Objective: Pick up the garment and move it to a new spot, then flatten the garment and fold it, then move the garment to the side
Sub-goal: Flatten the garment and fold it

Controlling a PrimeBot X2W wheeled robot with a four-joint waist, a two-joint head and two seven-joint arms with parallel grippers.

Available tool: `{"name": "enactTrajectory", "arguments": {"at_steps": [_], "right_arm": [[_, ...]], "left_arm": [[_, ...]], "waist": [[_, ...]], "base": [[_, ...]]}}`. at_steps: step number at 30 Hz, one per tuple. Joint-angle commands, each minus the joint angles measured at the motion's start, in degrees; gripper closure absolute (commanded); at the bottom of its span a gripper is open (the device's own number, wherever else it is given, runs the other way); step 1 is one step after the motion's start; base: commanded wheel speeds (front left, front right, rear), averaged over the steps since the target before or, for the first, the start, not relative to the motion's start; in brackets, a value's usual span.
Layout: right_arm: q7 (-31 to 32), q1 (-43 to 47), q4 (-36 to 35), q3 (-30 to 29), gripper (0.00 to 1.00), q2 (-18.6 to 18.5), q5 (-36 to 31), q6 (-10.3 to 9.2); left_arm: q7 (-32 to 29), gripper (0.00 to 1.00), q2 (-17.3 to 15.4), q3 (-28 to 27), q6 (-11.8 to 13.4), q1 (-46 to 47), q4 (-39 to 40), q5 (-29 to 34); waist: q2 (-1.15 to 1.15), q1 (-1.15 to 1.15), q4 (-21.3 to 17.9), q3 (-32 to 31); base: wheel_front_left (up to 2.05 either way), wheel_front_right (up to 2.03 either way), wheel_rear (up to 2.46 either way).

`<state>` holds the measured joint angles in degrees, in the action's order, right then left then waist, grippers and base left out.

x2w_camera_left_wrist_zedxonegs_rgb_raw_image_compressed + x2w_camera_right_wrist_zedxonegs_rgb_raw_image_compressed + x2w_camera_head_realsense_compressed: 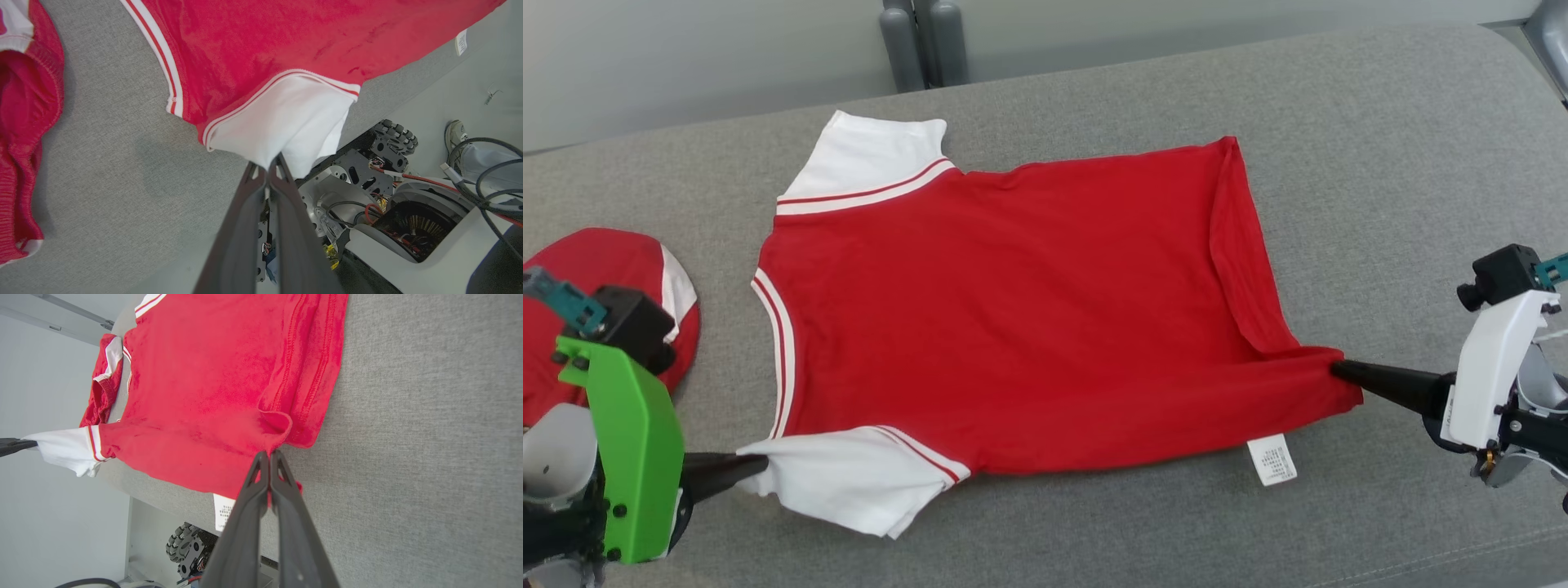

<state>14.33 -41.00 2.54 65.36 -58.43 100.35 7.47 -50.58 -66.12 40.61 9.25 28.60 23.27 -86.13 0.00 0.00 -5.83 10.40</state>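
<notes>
Right now the left gripper (760,465) is clamping the white sleeve (849,482) of the red short-sleeved cotton shirt (1013,310), and the right gripper (1335,369) is pinching its hem corner (1327,394). Shirt is lying spread between them on the grey fabric cushion (1380,163).

Garment (204,384) hem in right end effector (269,455)

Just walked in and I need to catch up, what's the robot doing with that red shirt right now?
The robot has a red shirt spread nearly flat on the grey padded surface. Its left end effector is shut on the near white sleeve, and its right end effector is shut on the near hem corner. No fold is made yet. A second red garment lies off to the robot's left.
</notes>
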Motion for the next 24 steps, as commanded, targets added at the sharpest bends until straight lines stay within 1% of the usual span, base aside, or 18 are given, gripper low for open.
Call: {"name": "enactTrajectory", "arguments": {"at_steps": [1,7,11,17,24], "right_arm": [[-0.2,-1.4,0.6,0.0,1.0,0.8,0.4,0.05],[0.7,-4.8,3.4,0.4,1.0,3.1,1.8,0.05],[1.3,-6.6,5.7,0.9,1.0,4.2,2.9,0.05],[2.1,-8.4,8.6,2.2,1.0,5.5,4.1,0.05],[1.8,-10.4,10.2,2.8,1.0,6.8,4.8,0.05]], "left_arm": [[-1.2,1.0,1.4,0.2,-0.1,2.0,-1.4,0.5],[-5.2,1.0,7.2,1.5,-0.2,8.4,-7.9,2.3],[-6.1,1.0,10.4,1.9,-0.4,11.8,-12.3,3.3],[-6.6,1.0,14.0,2.0,-0.7,15.6,-18.2,4.3],[-6.2,1.0,17.0,2.2,-1.2,18.5,-23.2,5.5]], "waist": [[0.0,0.0,-0.7,1.5],[0.0,0.0,-1.4,4.0],[0.0,0.0,-1.7,5.2],[0.0,0.0,-1.9,6.7],[0.0,0.0,-1.8,8.1]], "base": [[0.0,0.0,0.0],[0.0,0.0,0.0],[0.0,0.0,0.0],[0.0,0.0,0.0],[0.0,0.0,0.0]]}}
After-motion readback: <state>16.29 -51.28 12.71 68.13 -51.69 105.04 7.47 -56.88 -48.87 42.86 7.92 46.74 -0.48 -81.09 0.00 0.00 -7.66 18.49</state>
